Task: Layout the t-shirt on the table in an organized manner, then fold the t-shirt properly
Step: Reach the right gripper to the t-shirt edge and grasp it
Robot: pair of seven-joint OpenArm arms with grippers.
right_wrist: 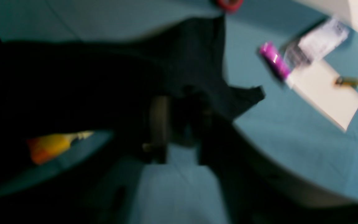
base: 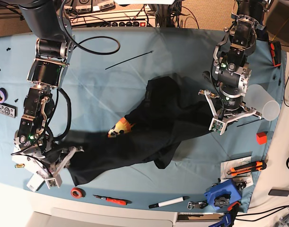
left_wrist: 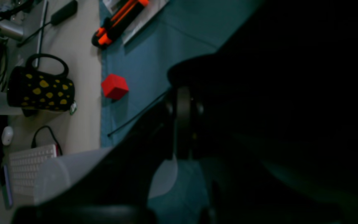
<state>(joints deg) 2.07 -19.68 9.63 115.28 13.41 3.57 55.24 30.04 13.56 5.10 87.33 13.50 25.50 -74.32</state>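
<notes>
The black t-shirt (base: pixel 158 127) lies crumpled and stretched in a diagonal band across the middle of the tabletop (base: pixel 135 75), which is covered in light blue cloth. One end of it reaches the near left area, the other the right side. Folds bunch up at its centre, and a small patch of orange-and-yellow print (base: pixel 119 127) shows at a fold near the middle.

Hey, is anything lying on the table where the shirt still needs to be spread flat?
Yes, two thin black sticks. The black t-shirt lies bunched mid-table; the sticks lie on the cloth around it. The red tape roll, marker and red cube sit near the edges.
</notes>
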